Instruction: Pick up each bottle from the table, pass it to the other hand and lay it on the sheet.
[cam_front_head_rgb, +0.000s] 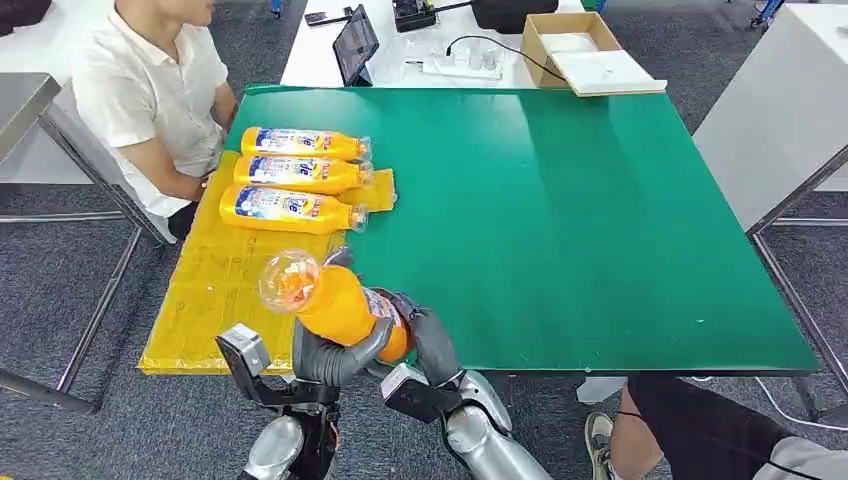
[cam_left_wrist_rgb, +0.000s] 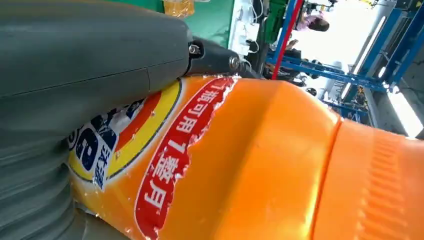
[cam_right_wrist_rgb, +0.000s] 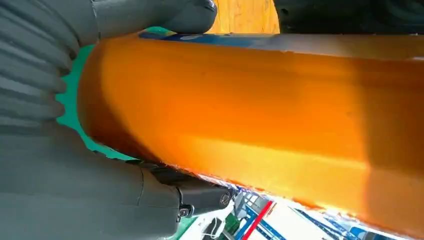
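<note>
An orange bottle (cam_front_head_rgb: 335, 302) with a clear cap hangs above the table's near edge, its cap to the left. Both hands grip it: my left hand (cam_front_head_rgb: 335, 355) wraps its lower body from the left, my right hand (cam_front_head_rgb: 425, 335) holds it from the right. Up close, the bottle (cam_left_wrist_rgb: 260, 165) shows its red and blue label beside the grey left thumb (cam_left_wrist_rgb: 90, 65). In the right wrist view the bottle (cam_right_wrist_rgb: 260, 120) lies across the right hand (cam_right_wrist_rgb: 75, 175). Three more orange bottles (cam_front_head_rgb: 290, 172) lie side by side on the yellow sheet (cam_front_head_rgb: 205, 300) at the table's left.
The green table (cam_front_head_rgb: 580, 220) stretches to the right. A person in a white shirt (cam_front_head_rgb: 150, 90) sits at the far left corner. A cardboard box (cam_front_head_rgb: 580, 50), a tablet (cam_front_head_rgb: 355, 45) and a power strip (cam_front_head_rgb: 460, 68) lie on the white table behind. A person's leg (cam_front_head_rgb: 700, 430) is at bottom right.
</note>
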